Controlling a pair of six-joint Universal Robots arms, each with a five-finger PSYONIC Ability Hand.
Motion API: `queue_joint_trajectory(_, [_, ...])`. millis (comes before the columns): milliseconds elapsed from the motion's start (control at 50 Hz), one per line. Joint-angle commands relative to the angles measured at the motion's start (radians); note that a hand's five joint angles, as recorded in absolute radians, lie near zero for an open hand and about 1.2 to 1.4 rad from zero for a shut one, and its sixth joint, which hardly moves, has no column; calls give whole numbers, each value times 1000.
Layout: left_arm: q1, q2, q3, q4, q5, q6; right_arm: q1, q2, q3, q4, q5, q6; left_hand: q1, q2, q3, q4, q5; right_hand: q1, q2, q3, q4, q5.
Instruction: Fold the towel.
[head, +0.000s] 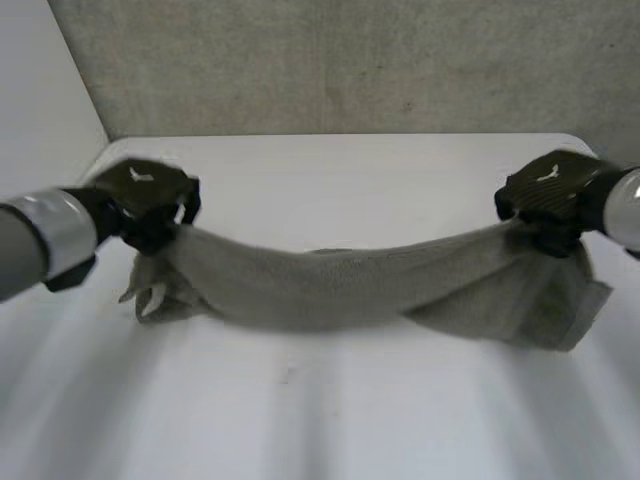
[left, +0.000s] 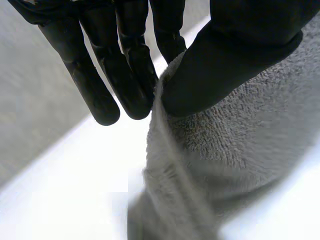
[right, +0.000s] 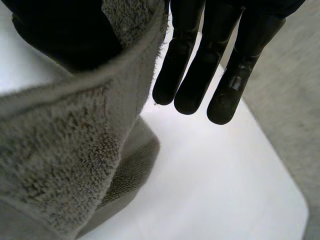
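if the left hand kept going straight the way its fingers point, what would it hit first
Probably the towel: the left hand points mostly sideways along its stretched middle, with the pinched end hanging beside the fingers. Depth is unclear.

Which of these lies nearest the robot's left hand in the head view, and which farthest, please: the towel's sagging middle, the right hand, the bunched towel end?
1. The bunched towel end: pinched in the left hand, hanging just below it.
2. The towel's sagging middle: between the two arms.
3. The right hand: on the other arm, pinching the opposite end.
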Motion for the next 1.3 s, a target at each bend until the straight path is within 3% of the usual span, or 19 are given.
queue_joint_trajectory(20, [-19, -260, 180, 83, -42, 16, 66, 211, -132, -203, 122, 25, 204, 179, 180, 179, 189, 3, 182, 181, 179, 184])
queue_joint_trajectory(160, [-35, -297, 430, 306, -83, -2, 89, 265, -312, -520, 169, 77, 204, 179, 180, 179, 189, 3, 182, 181, 179, 184])
queue_joint_trajectory(180, [-42, -284, 486, 398, -94, -5, 91, 252, -329, -634, 169, 96, 204, 179, 180, 179, 189, 3, 182, 181, 179, 184])
queue_joint_trajectory(200, [-42, -284, 487, 399, -94, -5, 91, 223, -328, -746, 167, 114, 204, 179, 180, 179, 189, 3, 182, 181, 179, 184])
queue_joint_trajectory(220, [-54, -258, 528, 504, -104, -7, 91, 222, -328, -747, 167, 114, 204, 179, 180, 179, 189, 3, 182, 181, 179, 184])
queue_joint_trajectory(240, [-54, -258, 528, 505, -105, -7, 91, 183, -311, -853, 166, 128, 204, 179, 180, 179, 189, 3, 182, 181, 179, 184])
queue_joint_trajectory(280, [-65, -187, 528, 649, -117, -36, 89, 143, -289, -942, 169, 140, 204, 179, 180, 179, 189, 3, 182, 181, 179, 184])
queue_joint_trajectory(340, [-55, -134, 477, 706, -126, -114, 89, 77, -216, -1023, 164, 153, 204, 179, 180, 179, 189, 3, 182, 181, 179, 184])
queue_joint_trajectory(420, [-42, -109, 377, 689, -128, -203, 86, 46, -140, -988, 144, 153, 204, 179, 180, 179, 189, 3, 182, 181, 179, 184])
queue_joint_trajectory(520, [-31, -95, 150, 648, -117, -240, 77, 63, 19, -718, 100, 148, 204, 179, 180, 179, 189, 3, 182, 181, 179, 184])
queue_joint_trajectory(560, [-26, -93, -58, 643, -115, -191, 77, 107, 106, -598, 84, 145, 204, 179, 180, 179, 189, 3, 182, 181, 179, 184])
queue_joint_trajectory(640, [-28, -106, -200, 649, -115, -125, 75, 155, 192, -560, 77, 145, 204, 179, 180, 179, 189, 3, 182, 181, 179, 184])
queue_joint_trajectory(680, [-29, -139, -306, 663, -115, -36, 74, 181, 229, -567, 63, 145, 204, 179, 180, 179, 189, 3, 182, 181, 179, 184])
queue_joint_trajectory(820, [-29, -201, -392, 689, -115, 90, 28, 304, 288, -590, 15, 153, 204, 179, 180, 179, 189, 3, 182, 181, 179, 184])
queue_joint_trajectory(1000, [0, -146, -435, 689, -115, 90, -26, 258, 314, -586, 15, 216, 204, 179, 180, 179, 189, 3, 182, 181, 179, 184])
queue_joint_trajectory(1040, [1, -133, -439, 691, -115, 90, -59, 226, 338, -592, 8, 271, 204, 179, 180, 179, 189, -183, -4, -5, -7, -2])
queue_joint_trajectory(1140, [4, -121, -446, 691, -117, 87, -107, 218, 349, -592, 9, 338, 204, 179, 180, 179, 189, -395, -216, -216, -219, -214])
queue_joint_trajectory(1300, [12, -123, -456, 691, -117, 85, -165, 225, 367, -586, 8, 346, 204, 179, 180, 179, 189, -357, -179, -179, -182, -177])
